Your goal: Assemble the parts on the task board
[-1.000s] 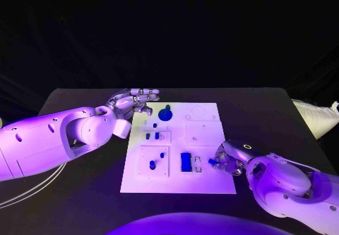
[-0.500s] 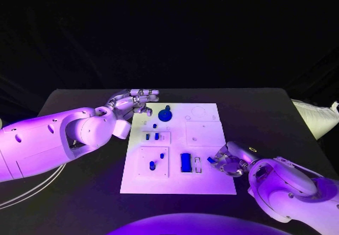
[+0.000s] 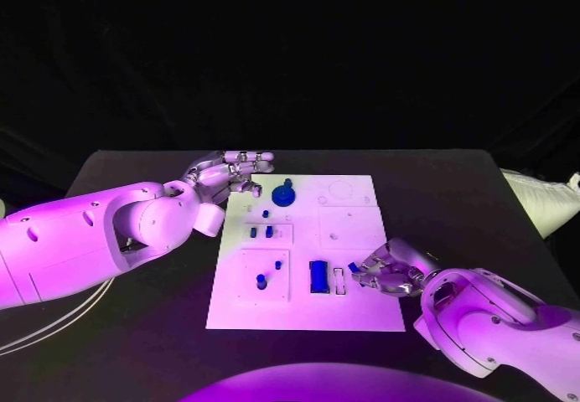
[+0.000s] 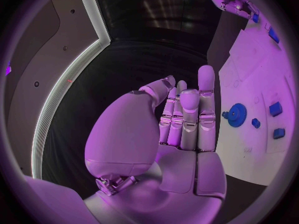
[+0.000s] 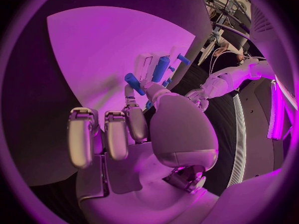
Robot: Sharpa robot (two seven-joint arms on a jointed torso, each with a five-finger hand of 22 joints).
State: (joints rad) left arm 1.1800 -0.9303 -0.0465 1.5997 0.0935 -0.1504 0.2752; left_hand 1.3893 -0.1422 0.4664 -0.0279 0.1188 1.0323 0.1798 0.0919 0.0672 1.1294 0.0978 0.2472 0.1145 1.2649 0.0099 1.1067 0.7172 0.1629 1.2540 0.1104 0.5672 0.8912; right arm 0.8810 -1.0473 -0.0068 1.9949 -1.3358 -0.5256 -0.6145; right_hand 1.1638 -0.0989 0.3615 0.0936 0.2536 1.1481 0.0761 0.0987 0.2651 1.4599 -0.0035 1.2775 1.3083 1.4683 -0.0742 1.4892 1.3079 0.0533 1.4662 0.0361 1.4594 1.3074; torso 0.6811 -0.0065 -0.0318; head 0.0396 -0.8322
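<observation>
At the left, our left hand (image 3: pixel 230 175) hovers over the black desk (image 3: pixel 133 172) just beside the far left corner of the white task board (image 3: pixel 363 314). Its fingers (image 4: pixel 187 117) are held straight and close together, slightly apart from the thumb, holding nothing. We judge it is parked there to stay clear of the work.

Moving right onto the board, we see a round blue gear (image 3: pixel 283 197) near the far edge, two small blue pegs (image 3: pixel 260 233) in a raised block below it, and two more blue pieces (image 3: pixel 261 282) on the near-left block. A long blue bar (image 3: pixel 318 276) stands in the middle, next to an open slot (image 3: pixel 339 280).

At the right, our right hand (image 3: pixel 385 272) rests over the board's right edge. Its thumb and a fingertip pinch a small blue peg (image 5: pixel 134 83), while the other fingers curl loosely. We judge the peg is held well above the board, ready for insertion.
</observation>
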